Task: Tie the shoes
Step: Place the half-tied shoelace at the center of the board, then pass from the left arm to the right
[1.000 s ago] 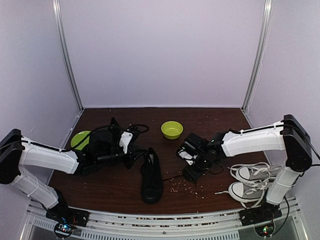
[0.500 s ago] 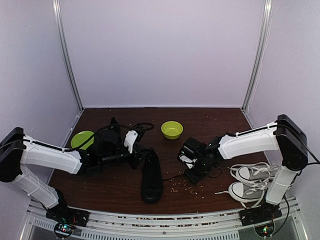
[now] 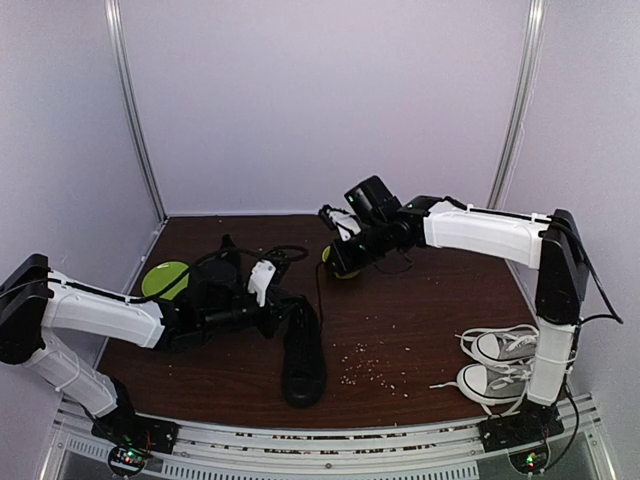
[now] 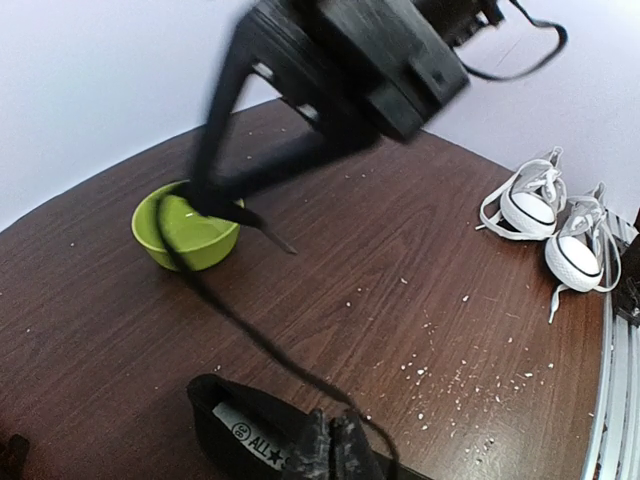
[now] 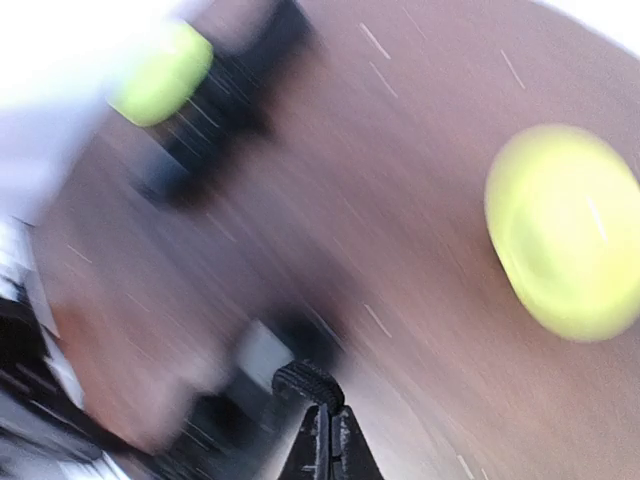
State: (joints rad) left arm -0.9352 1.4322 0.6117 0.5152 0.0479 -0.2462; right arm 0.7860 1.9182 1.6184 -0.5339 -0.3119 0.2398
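Observation:
One of the black shoes [image 3: 303, 350] lies mid-table with its toe toward me; its open collar [image 4: 230, 425] fills the bottom of the left wrist view. My left gripper [image 3: 283, 310] [image 4: 335, 445] is shut at that collar, and I cannot tell whether it pinches anything. A black lace [image 4: 250, 335] runs in a loose curve from beside its fingertips up to my right gripper [image 3: 330, 262] [image 4: 205, 195] [image 5: 328, 410], which is shut on the lace, raised by the green bowl [image 3: 348, 272]. A second dark shoe [image 3: 222, 262] sits mostly hidden behind my left arm.
A grey-and-white pair of sneakers with white laces [image 3: 500, 365] [image 4: 560, 225] lies at the front right. A green plate [image 3: 160, 278] sits at the left behind my left arm. Pale crumbs [image 3: 370, 370] are scattered right of the black shoe. The right wrist view is motion-blurred.
My right gripper shut low on the table right of the shoe, then swung up and back to the green bowl, drawing the lace up with it. My left arm shifted slightly toward the shoe.

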